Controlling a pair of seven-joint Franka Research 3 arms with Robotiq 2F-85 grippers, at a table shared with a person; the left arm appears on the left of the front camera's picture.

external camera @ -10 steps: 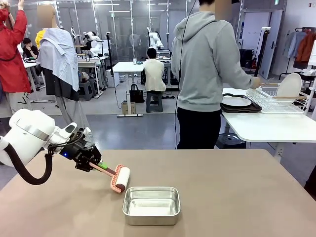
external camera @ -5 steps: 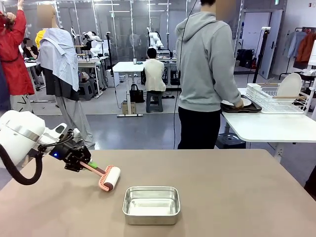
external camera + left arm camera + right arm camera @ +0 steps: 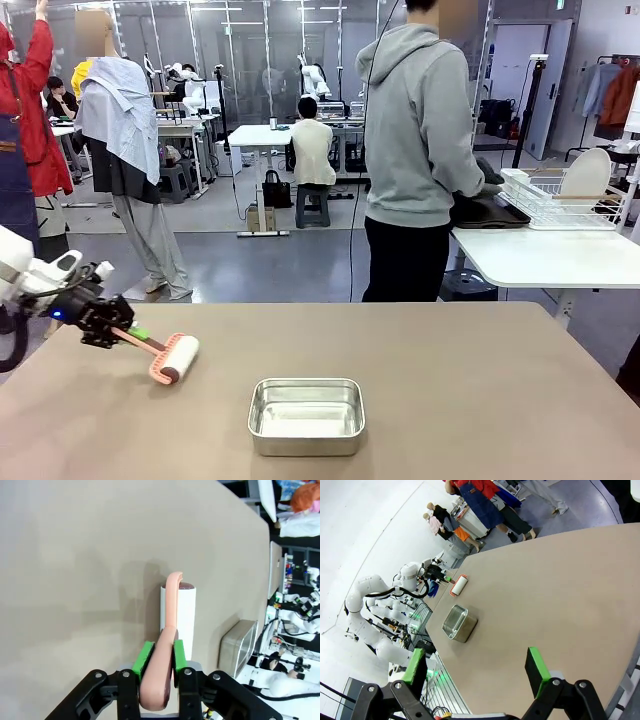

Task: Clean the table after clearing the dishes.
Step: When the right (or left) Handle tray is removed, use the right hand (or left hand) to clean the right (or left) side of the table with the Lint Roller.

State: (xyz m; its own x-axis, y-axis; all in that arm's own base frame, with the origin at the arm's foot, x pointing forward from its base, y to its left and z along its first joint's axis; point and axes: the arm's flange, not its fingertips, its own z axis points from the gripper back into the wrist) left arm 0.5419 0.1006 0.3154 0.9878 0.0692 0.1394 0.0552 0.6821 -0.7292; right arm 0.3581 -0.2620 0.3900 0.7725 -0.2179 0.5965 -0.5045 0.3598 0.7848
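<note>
Nearest the camera, a small steel pan [image 3: 306,414] sits on the table [image 3: 480,400], apart from everything else; I leave it be, it is not in the roller's lane at present

Left gripper [image 3: 159,662]: fingers pressed onto the pink handle of the lint roller [image 3: 172,358], green pads [image 3: 143,657] squeezing it from both sides. Handle runs straight out between the fingers, so the white drum lies flat across the top. I judge that grip is chosen so wrist tilt sets contact pressure. In the front view the roller is on the table's left part, near the left edge, arm low

Right gripper [image 3: 477,667]: fingers spread wide, nothing between them, held well above the table's right side. Idle, out of the way, I judge

Table top otherwise bare, so the clearing part looks done and the cleaning pass is in hand

Beyond the far edge a person [image 3: 418,150] stands turned to the smaller white table [image 3: 545,255], hands at a dark tray [image 3: 490,212] beside a wire rack [image 3: 565,205]. The dishes are over there; I cannot make out plates on the tray
</note>
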